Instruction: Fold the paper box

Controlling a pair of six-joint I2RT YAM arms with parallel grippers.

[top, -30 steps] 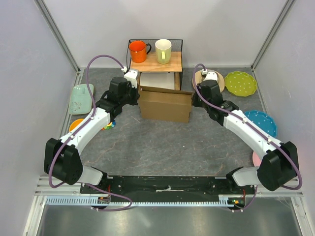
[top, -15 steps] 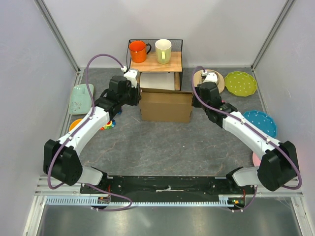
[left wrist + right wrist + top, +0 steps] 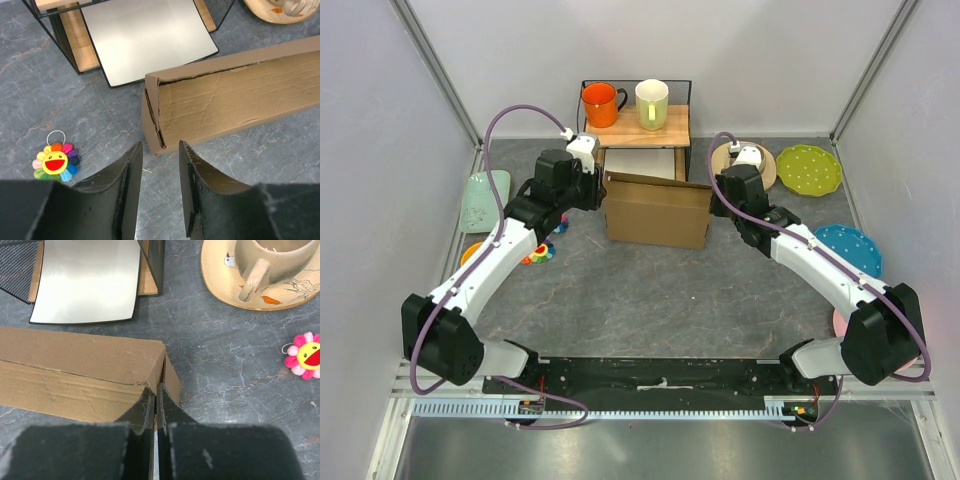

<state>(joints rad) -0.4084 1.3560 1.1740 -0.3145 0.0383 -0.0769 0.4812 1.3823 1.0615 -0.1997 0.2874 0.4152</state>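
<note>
The left pincer (image 3: 160, 148) stands released, its two dark fingers (image 3: 127, 185) parted with nothing between them, the tips just short of the left end corner of the paper box (image 3: 225, 102). The right pincer (image 3: 155, 388) is clenched, fingers pressed together, tips at the box's right end corner. Whether they nip the cardboard edge cannot be told. The brown box sits on the grey worktop (image 3: 650, 290) between the arms, just before the wire shelf (image 3: 620, 135). A rainbow flower charm (image 3: 54, 161) lies nearby.
</note>
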